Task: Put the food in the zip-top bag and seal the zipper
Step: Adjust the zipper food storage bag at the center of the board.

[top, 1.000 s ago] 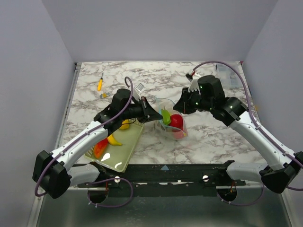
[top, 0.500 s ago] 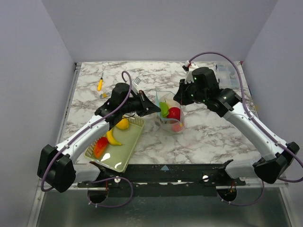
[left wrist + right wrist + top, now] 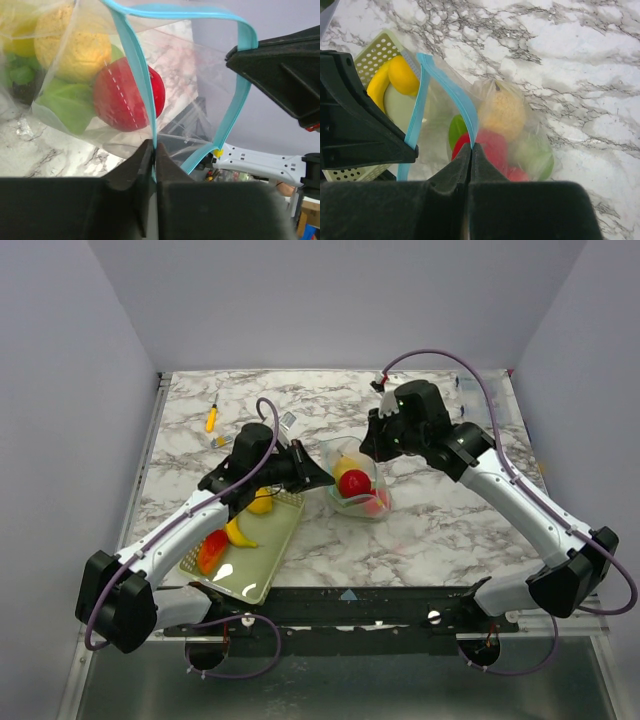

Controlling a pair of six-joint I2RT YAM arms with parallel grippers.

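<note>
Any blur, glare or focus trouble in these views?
Top view: even light, sharp, but the bag is small and its clear walls hard to trace. Left wrist view: the left gripper is a dark, blurred mass; zipper and red fruit read crisply. Right wrist view: right gripper likewise blurred; the yellow fruit behind plastic looks hazy.

Bright, even light from overhead fills the top view, leaving only faint soft shadows on the marble worktop (image 3: 450, 530). In both wrist views the black fingers (image 3: 131, 176) nearest the lens are blurred and featureless. The zip-top bag (image 3: 200, 75) beyond is fairly sharp, its clear plastic carrying mild pale glare.
</note>
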